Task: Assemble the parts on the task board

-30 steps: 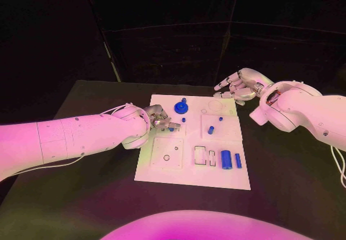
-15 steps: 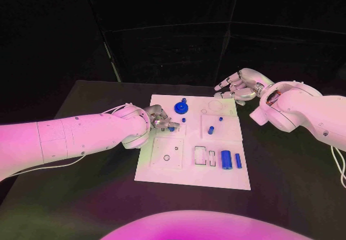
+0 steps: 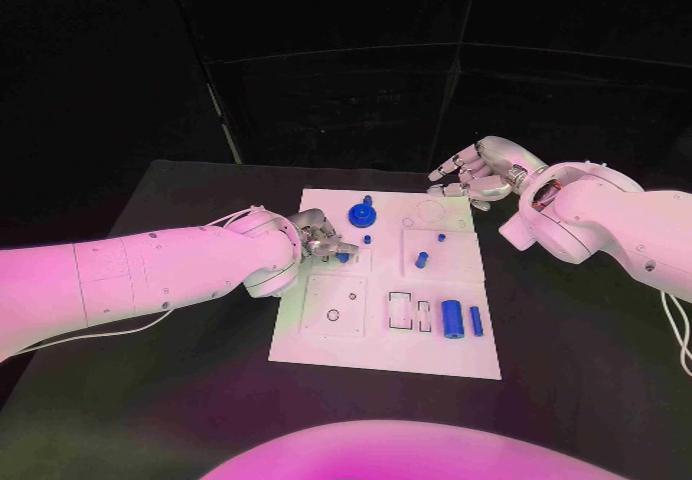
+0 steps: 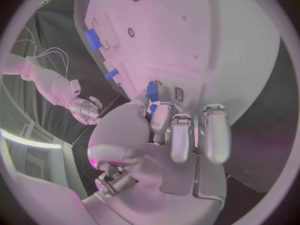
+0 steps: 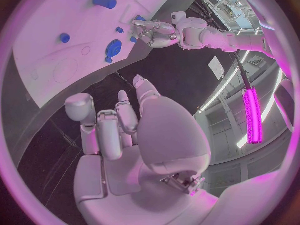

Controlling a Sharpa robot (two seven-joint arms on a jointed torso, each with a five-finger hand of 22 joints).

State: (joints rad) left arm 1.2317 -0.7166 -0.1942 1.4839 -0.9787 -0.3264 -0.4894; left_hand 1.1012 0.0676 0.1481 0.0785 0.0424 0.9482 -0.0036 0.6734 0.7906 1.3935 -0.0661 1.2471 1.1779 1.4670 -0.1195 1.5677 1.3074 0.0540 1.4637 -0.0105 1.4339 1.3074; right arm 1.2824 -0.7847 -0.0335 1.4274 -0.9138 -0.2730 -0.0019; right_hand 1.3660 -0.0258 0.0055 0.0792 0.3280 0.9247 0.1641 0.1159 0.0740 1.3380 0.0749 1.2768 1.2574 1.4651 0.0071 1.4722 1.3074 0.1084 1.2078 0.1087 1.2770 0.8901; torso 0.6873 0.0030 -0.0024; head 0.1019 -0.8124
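One blue part [image 4: 152, 91] (pinched) in left robot hand [image 3: 320, 240]

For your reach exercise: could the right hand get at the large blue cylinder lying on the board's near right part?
Probably yes: the right hand is empty beyond the board's far edge, and nothing covers the large blue cylinder.

a black table [image 3: 173, 400] fills the lower frame; the white board [image 3: 335, 345] lies flat on it at centre, its long side running away from the camera.
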